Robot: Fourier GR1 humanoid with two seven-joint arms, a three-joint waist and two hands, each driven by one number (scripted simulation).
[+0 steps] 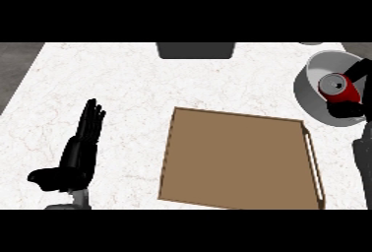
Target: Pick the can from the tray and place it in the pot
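A red can [340, 87] with a silver top is held over the mouth of the grey pot [314, 74] at the far right. My right hand [347, 109] is curled round the can from the near side, with another finger showing beyond it at the pot's far rim. The brown tray [240, 157] lies in the middle of the counter with nothing on it. My left hand [80, 147] rests open at the lower left, fingers straight and pointing away, well apart from the tray.
A dark grey box-like object [195, 49] sits at the counter's far edge, centre. The white marble counter [109, 78] spreads left of the tray. My right forearm [361, 157] runs along the right edge, beside the tray's right rim.
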